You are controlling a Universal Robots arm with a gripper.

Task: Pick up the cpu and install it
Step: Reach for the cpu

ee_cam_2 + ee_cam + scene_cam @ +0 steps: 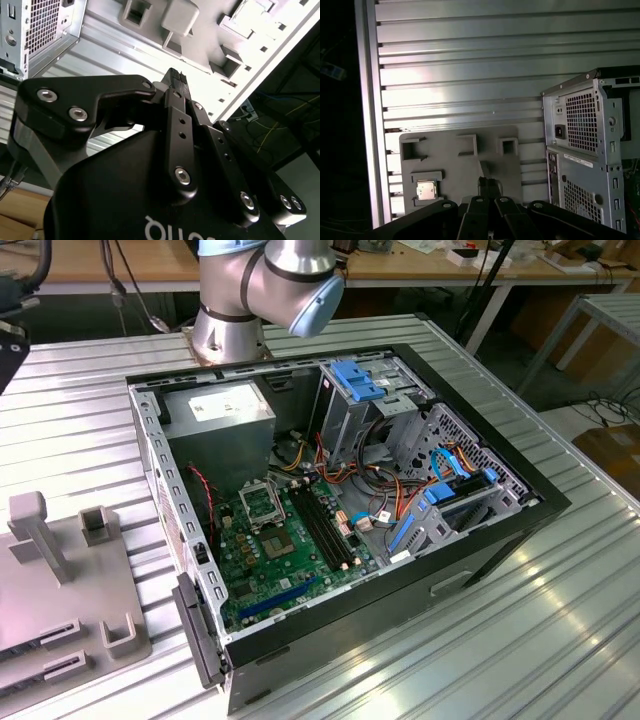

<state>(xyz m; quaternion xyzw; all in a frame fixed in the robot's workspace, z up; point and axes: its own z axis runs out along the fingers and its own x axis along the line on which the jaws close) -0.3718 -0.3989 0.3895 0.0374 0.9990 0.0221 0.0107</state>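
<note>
In the exterior view I have the open computer case [545,508] lying on its side on the slatted aluminium table [520,640]. The arm [232,325] is mounted just behind it on the far side. Inside, the green motherboard [285,575] carries the silver-framed socket [262,503]. The long black memory slots [328,532] run just beside the socket, toward the exterior view's right. The grey fixture plate [45,615] lies on the table at the exterior view's left, apart from the case.

In the second wrist view I look along the gripper [175,76]. Its two black fingers are pressed together at the tips with nothing between them. Beyond them I see the fixture plate's raised blocks and a corner of the case's perforated rear.

In the first wrist view the cpu [426,190] lies flat in a square pocket near one corner of the fixture plate, metal top up. The clenched, empty gripper hangs above the plate, apart from the cpu. The rear of the case stands beside the plate.
</note>
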